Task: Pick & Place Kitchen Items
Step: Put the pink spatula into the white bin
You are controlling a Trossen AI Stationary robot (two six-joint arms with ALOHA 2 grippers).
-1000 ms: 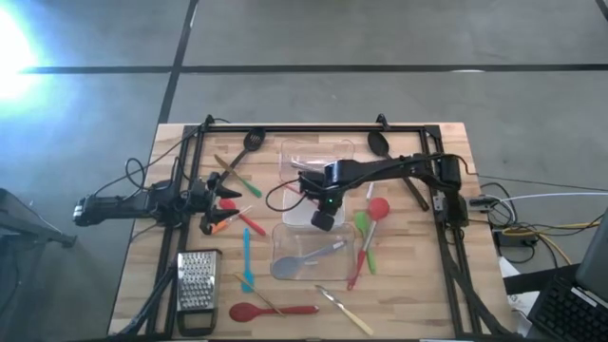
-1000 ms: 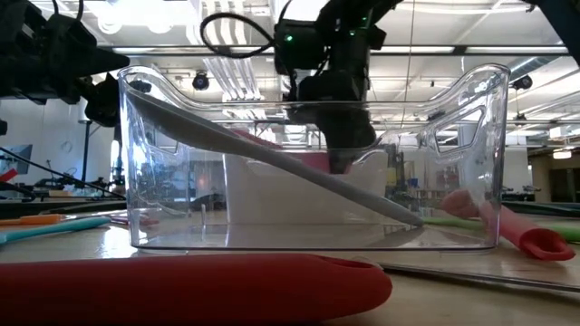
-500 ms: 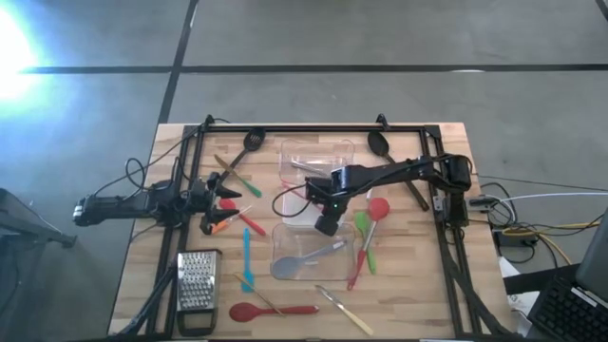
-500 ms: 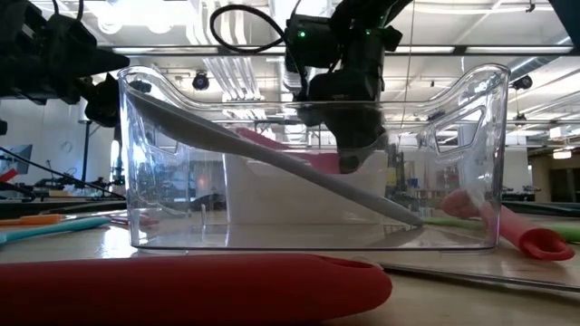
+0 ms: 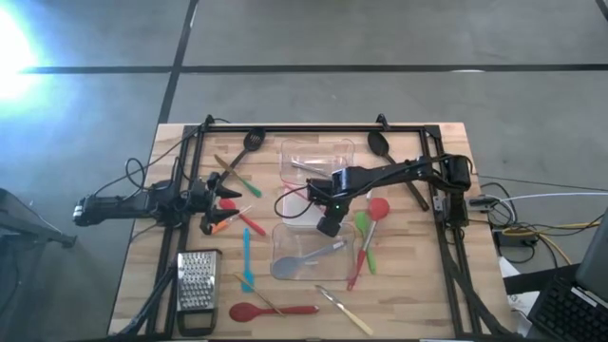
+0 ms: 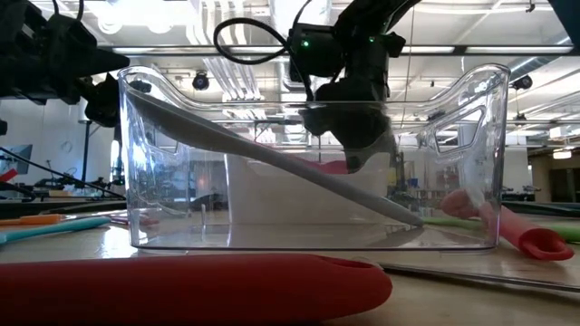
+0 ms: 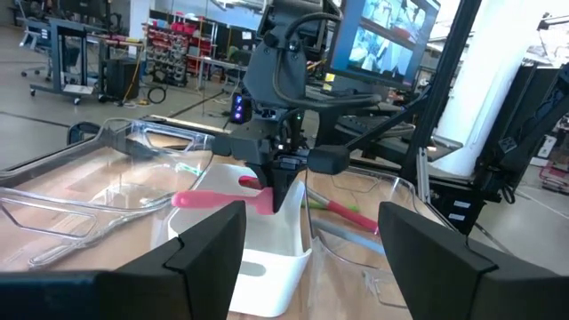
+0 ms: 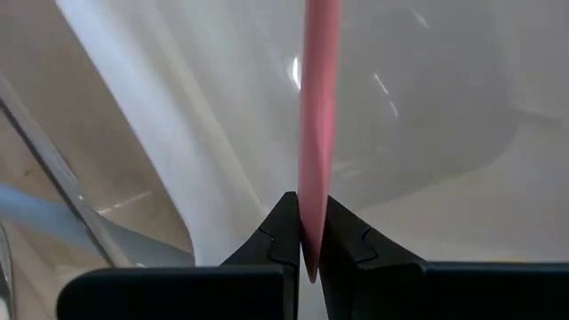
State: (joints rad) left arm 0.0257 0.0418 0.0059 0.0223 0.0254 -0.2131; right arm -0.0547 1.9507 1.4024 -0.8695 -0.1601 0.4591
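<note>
My right gripper [image 7: 283, 194] hangs over the white tub [image 7: 267, 253] in the middle of the table, shut on a pink utensil [image 7: 209, 200]. The low view shows that gripper [image 6: 358, 165] through the near clear tub [image 6: 453, 181]. In this tub a grey spoon [image 6: 272, 158] leans, handle end on the floor and bowl against a wall. My left gripper [image 7: 311, 258] waits open at the table's left, pointing level, with nothing between its fingers. Other utensils lie loose on the table: a red spoon [image 5: 271, 310], a teal spatula [image 5: 246, 258], and green and red ones [image 5: 366, 233]. My right gripper pinches one end of the pink utensil [image 8: 309, 233] between its two fingertips, coming from above and pointing down. The utensil sticks out about level from the fingers toward the table's far left corner, over the white tub. Whether it touches the tub I cannot tell.
A steel grater [image 5: 197, 282] stands at the near left. A third clear tub [image 5: 318, 157] sits behind the white one. A black slotted spoon [image 5: 252, 142] and a black ladle [image 5: 378, 142] lie at the far edge, a cream-handled knife near the front.
My right gripper has sunk a little and drifted toward the table's right, still shut on the pink utensil. The utensil has come down with it toward the white tub.
</note>
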